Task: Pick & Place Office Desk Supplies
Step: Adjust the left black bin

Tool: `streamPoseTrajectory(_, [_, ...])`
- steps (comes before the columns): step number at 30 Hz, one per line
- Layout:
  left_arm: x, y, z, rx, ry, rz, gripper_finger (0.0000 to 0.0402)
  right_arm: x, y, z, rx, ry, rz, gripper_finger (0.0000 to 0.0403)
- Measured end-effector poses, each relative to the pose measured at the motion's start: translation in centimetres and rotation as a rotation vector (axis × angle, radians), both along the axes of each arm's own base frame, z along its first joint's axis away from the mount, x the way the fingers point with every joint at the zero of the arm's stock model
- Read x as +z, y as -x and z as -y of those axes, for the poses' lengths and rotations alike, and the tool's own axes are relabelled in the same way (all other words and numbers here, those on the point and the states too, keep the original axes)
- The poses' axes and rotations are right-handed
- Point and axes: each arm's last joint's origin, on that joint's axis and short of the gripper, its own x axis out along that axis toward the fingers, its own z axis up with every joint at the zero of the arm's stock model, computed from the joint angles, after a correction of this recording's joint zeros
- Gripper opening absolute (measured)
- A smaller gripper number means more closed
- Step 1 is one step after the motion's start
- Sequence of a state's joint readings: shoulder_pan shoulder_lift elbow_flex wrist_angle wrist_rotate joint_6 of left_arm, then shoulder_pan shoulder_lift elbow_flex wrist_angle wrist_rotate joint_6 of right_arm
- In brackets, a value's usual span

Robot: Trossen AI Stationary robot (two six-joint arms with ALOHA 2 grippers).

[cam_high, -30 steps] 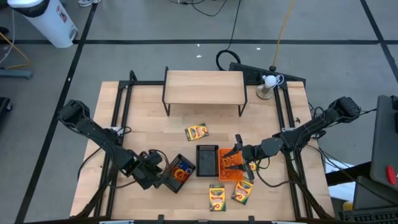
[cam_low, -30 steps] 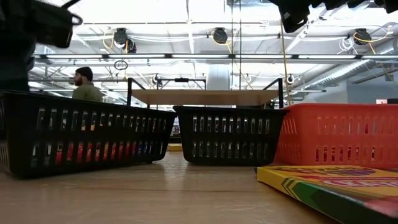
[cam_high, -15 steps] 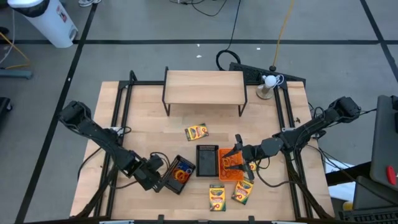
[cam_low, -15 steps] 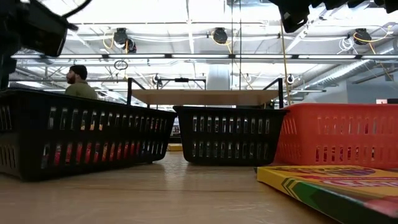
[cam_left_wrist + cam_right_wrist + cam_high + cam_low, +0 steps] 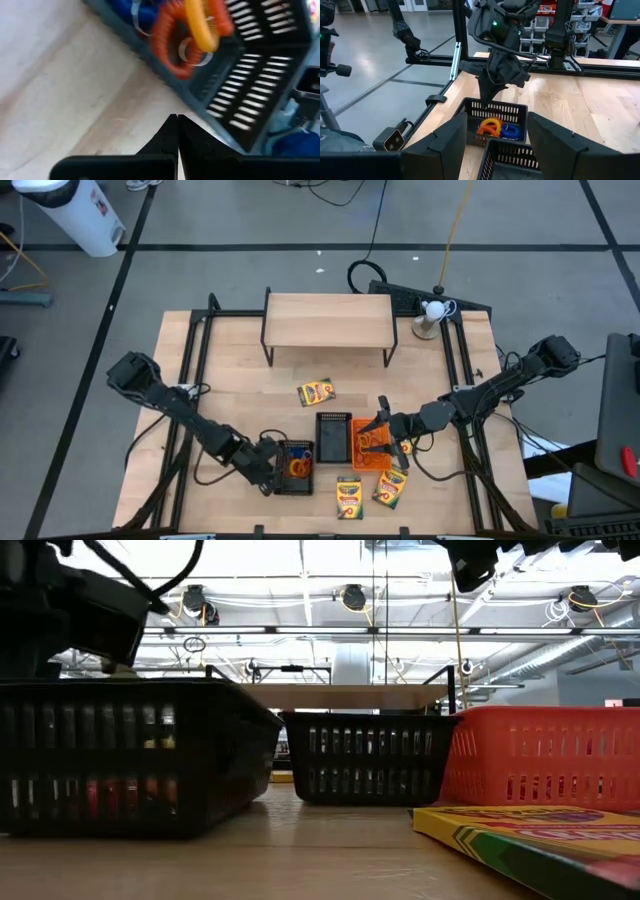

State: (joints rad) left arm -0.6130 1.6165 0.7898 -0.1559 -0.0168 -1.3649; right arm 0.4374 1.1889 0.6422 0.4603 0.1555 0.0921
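Note:
A black mesh tray (image 5: 297, 468) holding orange, yellow and blue rubber bands (image 5: 192, 30) sits near the table's near edge. My left gripper (image 5: 268, 467) is shut at that tray's left wall. A second black tray (image 5: 331, 438) and the orange tray (image 5: 372, 448) stand side by side to its right. My right gripper (image 5: 385, 430) hangs open above the orange tray and touches nothing. Crayon boxes lie flat on the table, one (image 5: 316, 392) farther back and two (image 5: 348, 497) (image 5: 390, 488) at the near edge. My left gripper (image 5: 485, 100) points down with its shut fingers against the outer side of the black tray's left wall (image 5: 492, 107), near its foot. The tray stands flat on the table. In the left wrist view the fingertips (image 5: 175, 122) stand just off the wall's foot (image 5: 202, 105).
A light wooden shelf (image 5: 328, 320) on black legs stands at the table's far side, with a white ball on a stand (image 5: 432, 310) to its right. Black frame rails (image 5: 190, 360) run along both table sides. Bare wood lies left of my left gripper.
My left gripper has moved toward the table's right and near edges, its shut fingers pushing the black tray of rubber bands. The tray has slid right toward the middle black tray and turned from slanted to square with it. The right arm has kept still.

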Motion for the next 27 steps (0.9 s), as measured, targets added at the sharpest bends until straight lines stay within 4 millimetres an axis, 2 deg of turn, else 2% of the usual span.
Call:
streamPoseTrajectory(7, [-0.5,1.1,-0.7,0.017,-0.03,-0.157,0.0,0.0,0.0,0.0,0.0,0.0,-0.001,0.0196])
streamPoseTrajectory(13, [-0.5,1.9,0.5,-0.065,0.05,-0.204,0.0,0.0,0.0,0.0,0.0,0.0,0.0,0.0196])
streamPoseTrajectory(17, [0.0,2.1,2.2,-0.126,0.122,-0.133,0.0,0.0,0.0,0.0,0.0,0.0,0.0,0.0196])
streamPoseTrajectory(21, [1.1,2.1,4.3,-0.185,0.221,0.024,0.0,0.0,0.0,0.0,-0.002,0.0,0.0,0.0196])
streamPoseTrajectory(24, [2.0,2.2,5.5,-0.173,0.238,0.134,0.0,0.0,0.0,0.0,-0.003,0.0,0.001,0.0196])
streamPoseTrajectory(27, [2.7,2.0,6.3,-0.136,0.223,0.152,0.0,0.0,0.0,0.0,-0.003,-0.001,0.003,0.0196])
